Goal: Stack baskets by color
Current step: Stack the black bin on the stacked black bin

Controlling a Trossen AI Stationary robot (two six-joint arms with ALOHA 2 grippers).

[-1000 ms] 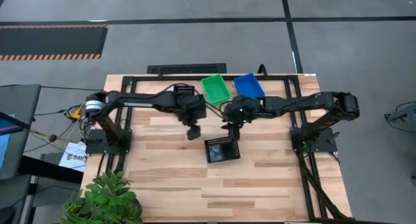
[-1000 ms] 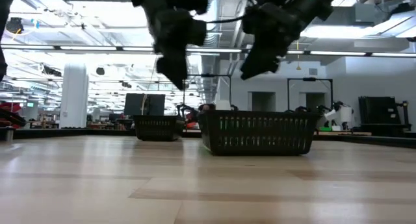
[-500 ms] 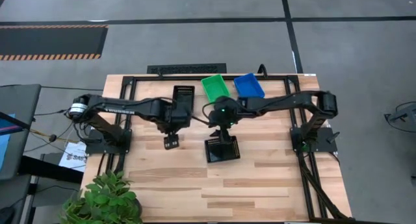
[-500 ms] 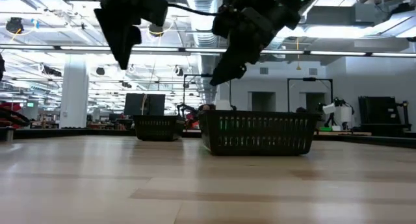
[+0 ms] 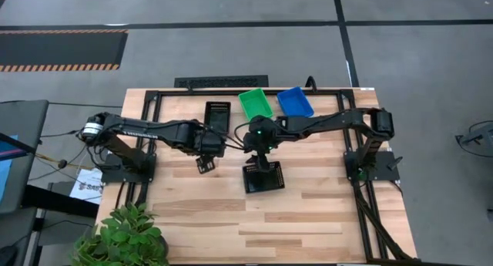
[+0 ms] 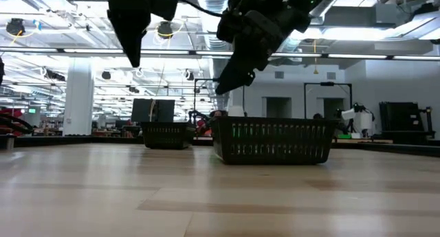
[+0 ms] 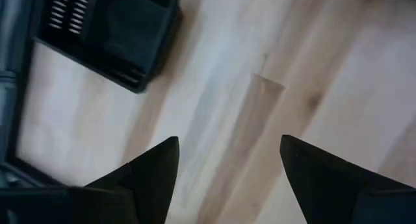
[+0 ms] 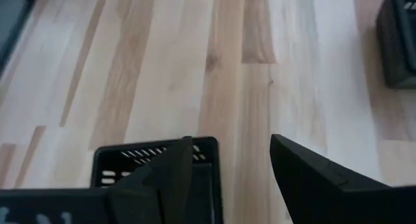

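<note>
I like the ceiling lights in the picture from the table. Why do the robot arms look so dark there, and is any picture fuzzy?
Low view: bright ceiling lights behind turn the right hand and left hand into black silhouettes. Left wrist view: the wood and the black basket look smeared and blurry. High view: even light, with sharp green basket and blue basket.

Black, green, blue baskets [image 5: 263, 176] upright, apart

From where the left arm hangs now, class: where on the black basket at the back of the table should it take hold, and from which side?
Grip the black basket by a short rim wall, coming from straight above. It sits upright and open-topped, so one finger of the open left claw can likely slip inside the thin mesh wall, one outside.
</note>
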